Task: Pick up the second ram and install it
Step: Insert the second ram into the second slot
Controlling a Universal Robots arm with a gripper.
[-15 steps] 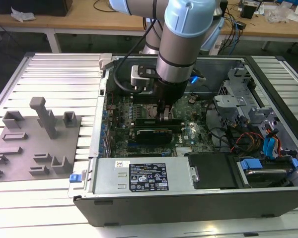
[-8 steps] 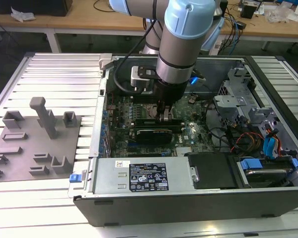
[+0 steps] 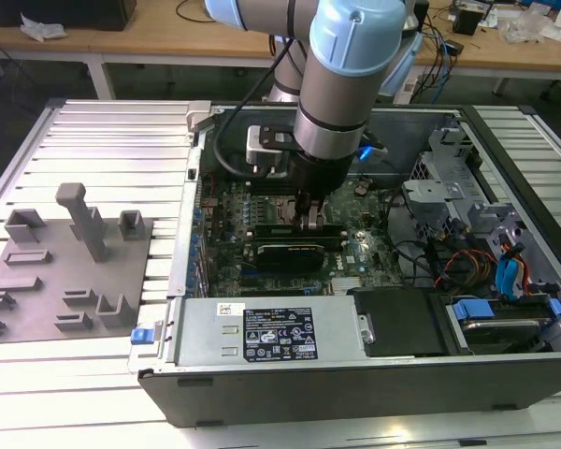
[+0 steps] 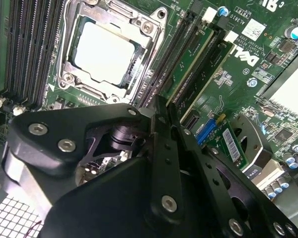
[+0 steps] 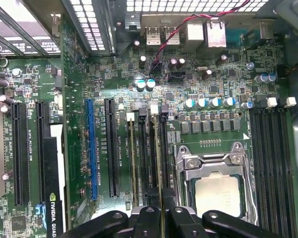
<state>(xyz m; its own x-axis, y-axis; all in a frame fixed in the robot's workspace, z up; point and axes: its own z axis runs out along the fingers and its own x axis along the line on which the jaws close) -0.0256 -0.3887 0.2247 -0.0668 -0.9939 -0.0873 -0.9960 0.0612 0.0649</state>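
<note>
Pretty even, bright overhead light here. The ribbed worktop (image 3: 93,140) glares nearly white, the arm shades the motherboard (image 3: 355,253), and close-up black linkage in both wrist views looks soft.

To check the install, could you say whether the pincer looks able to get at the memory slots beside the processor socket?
Probably yes: the pincer hangs just above those memory slots, next to the processor socket, and nothing lies between them on the board.

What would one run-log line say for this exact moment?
gripper: shut on second ram | location: memory slots beside processor socket | ram: at slot, seating unconfirmed
</note>
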